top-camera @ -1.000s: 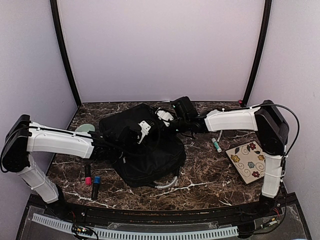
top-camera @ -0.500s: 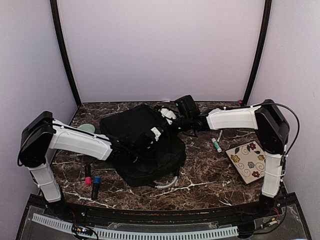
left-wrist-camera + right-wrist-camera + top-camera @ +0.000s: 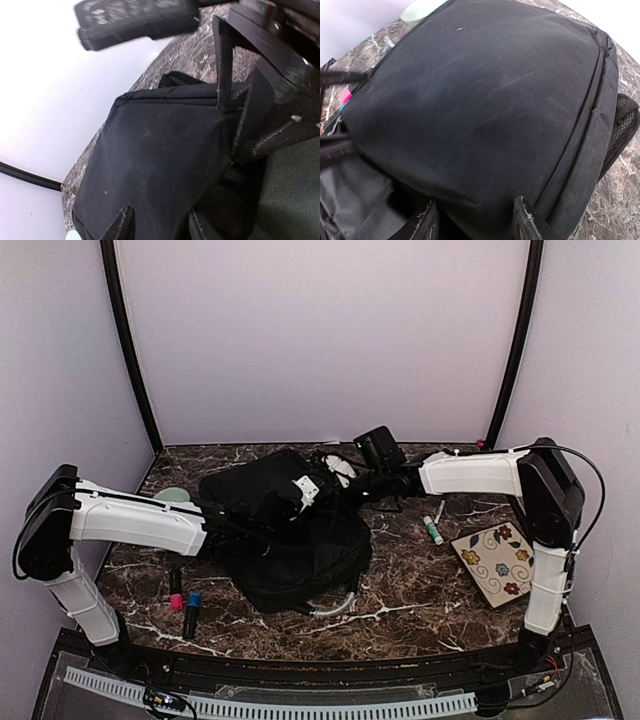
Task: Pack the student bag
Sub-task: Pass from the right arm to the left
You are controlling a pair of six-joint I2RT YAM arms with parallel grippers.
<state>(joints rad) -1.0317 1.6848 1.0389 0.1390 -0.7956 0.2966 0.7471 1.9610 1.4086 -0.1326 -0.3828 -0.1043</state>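
student bag (image 3: 290, 550): mid-desk (image 3: 420, 590), long axis far-left to near-right | right end effector (image 3: 475, 217): parted astride its flap edge (grip unclear) | left end effector (image 3: 172, 145): parted over same flap, grip unclear, equally near

Seen from above, the left arm (image 3: 130, 523) on the eight o'clock side and the right arm (image 3: 470, 475) on the three o'clock side are built alike: long boxy white plastic shells joined by rounded black joint housings (image 3: 45, 535), darkening to black at the wrists. A thin black cable (image 3: 603, 485) arcs around the right arm's big joint at three o'clock, and a small white fitting (image 3: 303, 489) shows at the left wrist. The right gripper (image 3: 475, 222) has two blunt black fingers (image 3: 426, 222), scuffed whitish at their tips.
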